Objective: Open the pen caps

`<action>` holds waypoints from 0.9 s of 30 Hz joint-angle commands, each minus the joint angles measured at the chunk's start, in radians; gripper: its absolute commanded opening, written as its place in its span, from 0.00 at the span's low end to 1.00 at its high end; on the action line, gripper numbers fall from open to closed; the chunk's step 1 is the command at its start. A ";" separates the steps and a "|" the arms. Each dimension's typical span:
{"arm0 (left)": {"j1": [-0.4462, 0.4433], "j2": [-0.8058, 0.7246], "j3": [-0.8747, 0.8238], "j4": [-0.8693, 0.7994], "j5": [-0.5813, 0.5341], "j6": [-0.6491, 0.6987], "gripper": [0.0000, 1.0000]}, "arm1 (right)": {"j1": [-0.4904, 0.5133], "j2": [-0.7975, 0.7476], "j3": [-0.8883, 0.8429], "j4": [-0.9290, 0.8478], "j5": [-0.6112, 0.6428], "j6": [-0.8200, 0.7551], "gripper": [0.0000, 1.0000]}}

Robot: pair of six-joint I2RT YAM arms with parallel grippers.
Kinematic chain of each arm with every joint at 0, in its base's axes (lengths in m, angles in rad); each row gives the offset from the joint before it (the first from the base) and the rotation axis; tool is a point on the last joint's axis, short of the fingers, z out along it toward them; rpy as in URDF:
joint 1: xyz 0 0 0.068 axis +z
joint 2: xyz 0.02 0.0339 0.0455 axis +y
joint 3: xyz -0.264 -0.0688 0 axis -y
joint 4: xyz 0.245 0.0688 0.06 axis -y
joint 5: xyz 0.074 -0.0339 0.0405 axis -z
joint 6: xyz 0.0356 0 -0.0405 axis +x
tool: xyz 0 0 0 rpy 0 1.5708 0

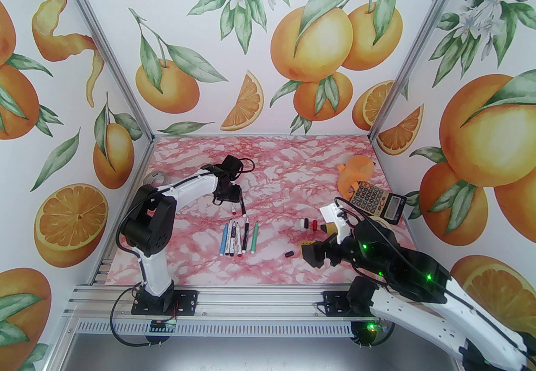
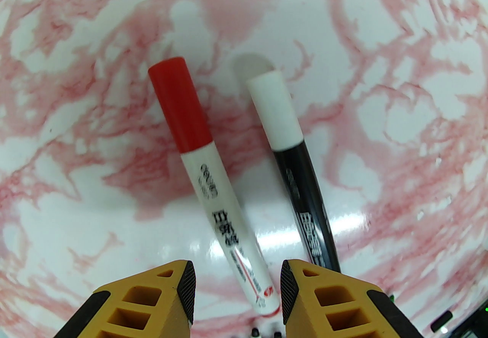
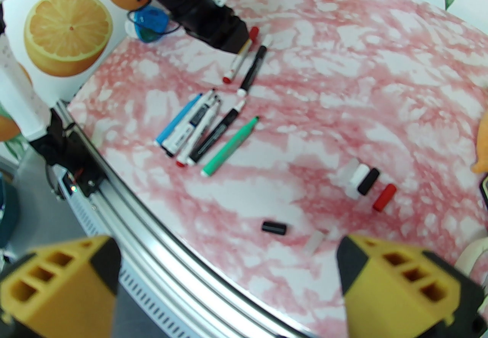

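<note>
Two capped pens lie side by side behind the row: a white pen (image 2: 228, 226) with a red cap (image 2: 179, 103) and a black pen (image 2: 305, 199) with a white cap (image 2: 274, 111). My left gripper (image 2: 238, 290) hovers over them, open, its fingers either side of the white pen's rear end without touching it. Several uncapped pens (image 1: 236, 237) lie in a row mid-table: blue (image 3: 179, 121), white ones, black (image 3: 217, 130) and green (image 3: 230, 145). Loose caps lie to the right: white (image 3: 358, 176), black (image 3: 369, 181), red (image 3: 384, 197) and another black (image 3: 273, 227). My right gripper (image 3: 228, 279) stands wide open and empty near the front right.
A calculator (image 1: 377, 197) and an orange plush toy (image 1: 356, 172) sit at the back right. A blue tape dispenser (image 3: 148, 23) stands at the back left by the wall. An aluminium rail (image 1: 251, 302) runs along the table's near edge.
</note>
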 commanded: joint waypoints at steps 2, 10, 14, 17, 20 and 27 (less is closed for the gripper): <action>0.005 0.033 0.035 0.000 -0.006 0.004 0.41 | 0.006 -0.021 -0.004 -0.012 0.031 0.006 1.00; 0.008 0.064 0.030 0.002 -0.055 0.005 0.36 | 0.007 -0.023 -0.004 -0.011 0.032 0.006 1.00; 0.017 0.078 0.023 0.011 -0.057 0.006 0.34 | 0.006 -0.021 -0.004 -0.012 0.032 0.007 1.00; 0.032 0.087 0.018 0.026 -0.048 0.008 0.32 | 0.006 -0.020 -0.004 -0.013 0.034 0.009 1.00; 0.049 0.093 0.016 0.036 -0.042 0.012 0.29 | 0.007 -0.020 -0.004 -0.011 0.036 0.008 1.00; 0.085 0.102 0.016 0.055 -0.030 0.021 0.22 | 0.007 -0.017 -0.004 -0.013 0.037 0.009 1.00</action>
